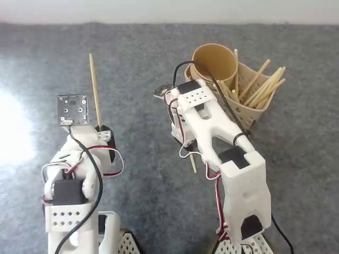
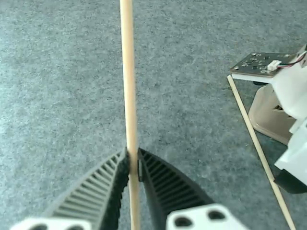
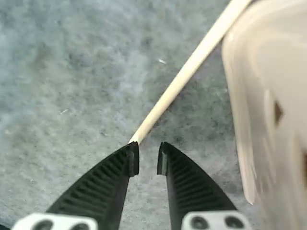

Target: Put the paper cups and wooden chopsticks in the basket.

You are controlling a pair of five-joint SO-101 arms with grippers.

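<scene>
My left gripper (image 2: pixel 133 165) is shut on a wooden chopstick (image 2: pixel 127 81), which sticks out away from the arm over the grey mat (image 1: pixel 95 90). A second chopstick (image 3: pixel 192 72) lies on the mat beside the basket (image 3: pixel 261 96). It runs on under one finger of my right gripper (image 3: pixel 147 158), which is slightly open with nothing between its fingers. The beige basket (image 1: pixel 249 114) stands at the back right. It holds a paper cup (image 1: pixel 214 61) and several chopsticks (image 1: pixel 265 87). The lying chopstick (image 2: pixel 259 148) also crosses the left wrist view.
The right arm (image 1: pixel 212 127) stretches over the mat toward the basket and covers part of the lying chopstick (image 1: pixel 192 161). A small circuit board (image 2: pixel 261 64) on that arm shows near the basket. Grey mat (image 1: pixel 132 63) lies open at the back left and middle.
</scene>
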